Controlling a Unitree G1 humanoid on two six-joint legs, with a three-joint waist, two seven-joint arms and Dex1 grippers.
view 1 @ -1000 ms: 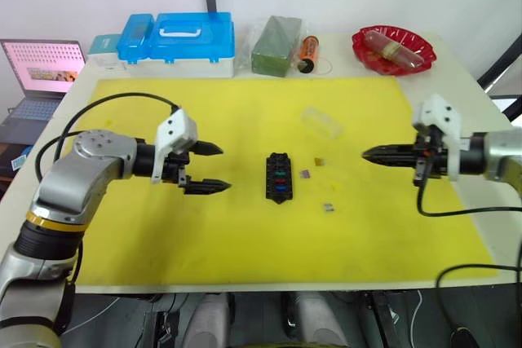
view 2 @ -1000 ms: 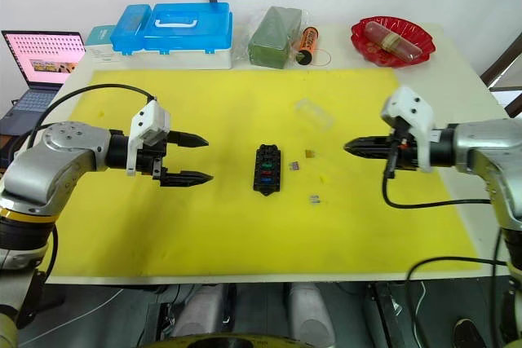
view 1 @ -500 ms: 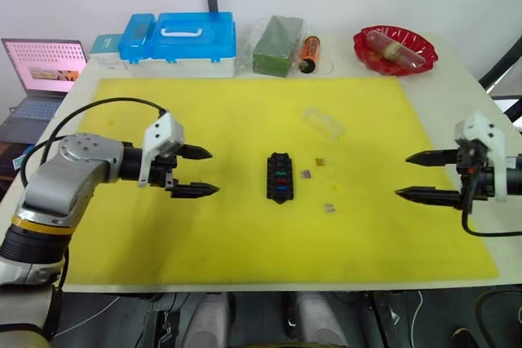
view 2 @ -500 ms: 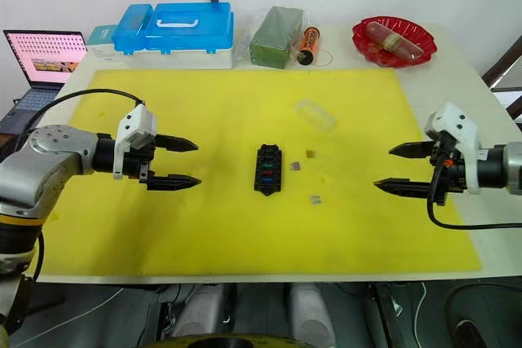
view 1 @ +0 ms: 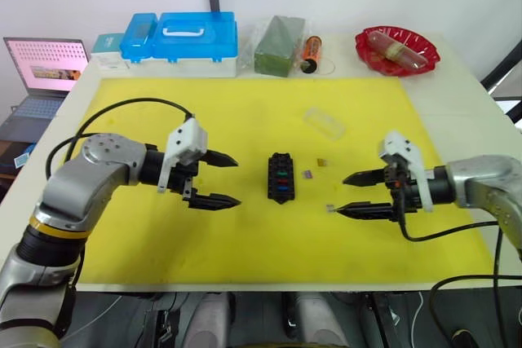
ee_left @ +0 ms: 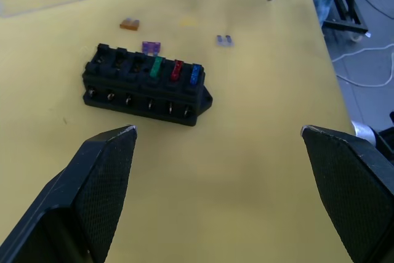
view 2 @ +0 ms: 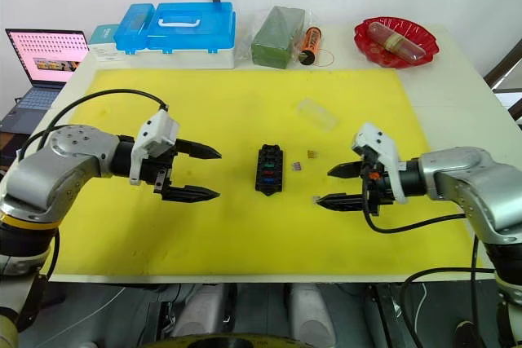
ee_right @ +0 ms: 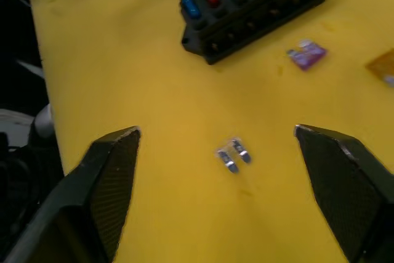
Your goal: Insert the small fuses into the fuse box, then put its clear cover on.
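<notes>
Lining up our right gripper, spread, on the grey fuse at 4 o'clock of the box; three fuses seated, purple and orange loose. Left gripper spread, idle. Next: lower, pinch it by the body

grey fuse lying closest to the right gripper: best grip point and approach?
Pinch the translucent plastic body of the grey fuse, not its two metal blades. It lies flat and alone on the yellow mat, so likely come from above with the open right gripper straddling it, blades left free for insertion.
</notes>
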